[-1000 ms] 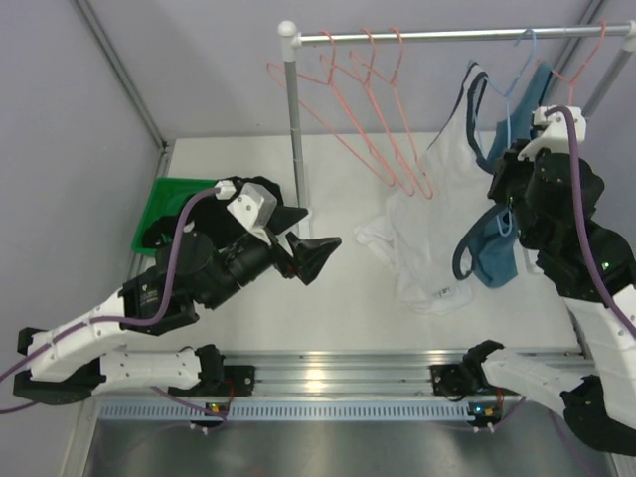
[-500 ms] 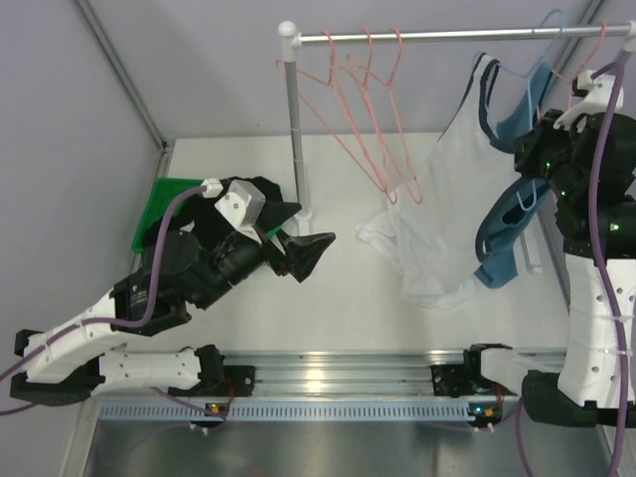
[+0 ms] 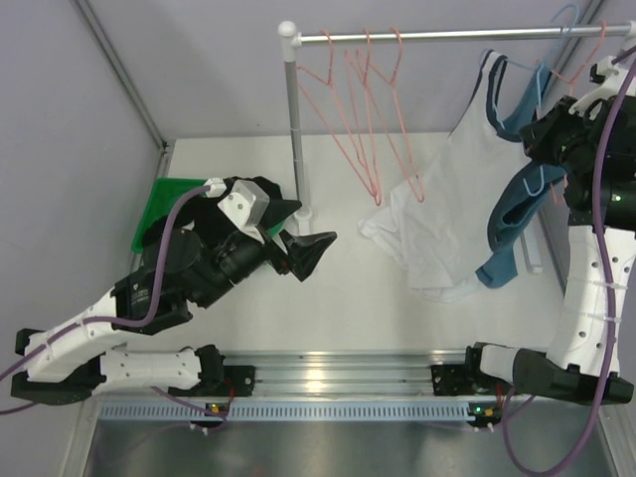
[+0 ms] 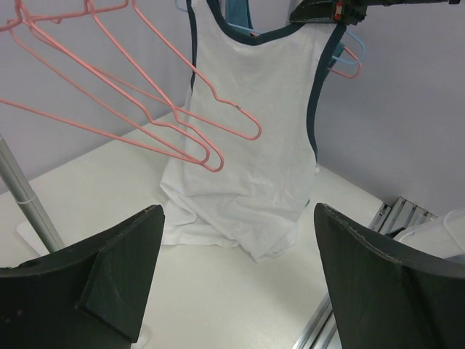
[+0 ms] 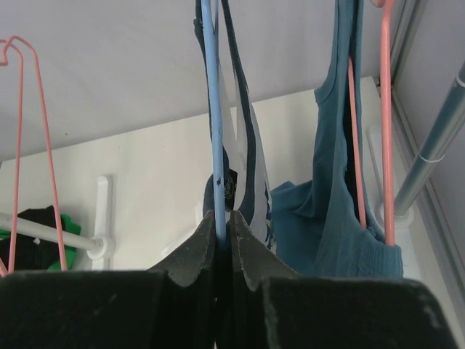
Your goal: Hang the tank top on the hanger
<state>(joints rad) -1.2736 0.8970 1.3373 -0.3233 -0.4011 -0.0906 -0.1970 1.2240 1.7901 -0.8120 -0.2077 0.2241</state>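
Right gripper (image 5: pixel 224 225): shut on the thin blue wire of the hanger (image 5: pixel 211 109), held high at the far right, close under the rail (image 3: pixel 447 36). Left gripper (image 4: pixel 238 218): wide open, holding nothing, high over the surface near the middle.

The tank top (image 3: pixel 437 229) hangs from the hanger by its navy-trimmed top. Its body drapes down and left, and the hem lies bunched on the surface. You cannot tell from these views whether both straps sit over the hanger's arms.

Risks from here:
- The hem touches the surface. If you move the hanger sideways, drag may pull a strap off the wire.
- The wire is thin. The weight of the cloth could twist it in the closed jaws, and the hook would then miss the rail.
- The pink hangers (image 3: pixel 368 109) hang just left of the tank top, so a swing that way may snag the fabric.
- The teal tank top (image 3: pixel 507 248) on its own pink hanger hangs beside the gripper, and the straps could tangle.

Containers: a green bin (image 3: pixel 159 199) sits at the far left, with black garments (image 3: pixel 260 189) at its right edge. The left arm hides most of it, so you cannot tell what lies fully inside.
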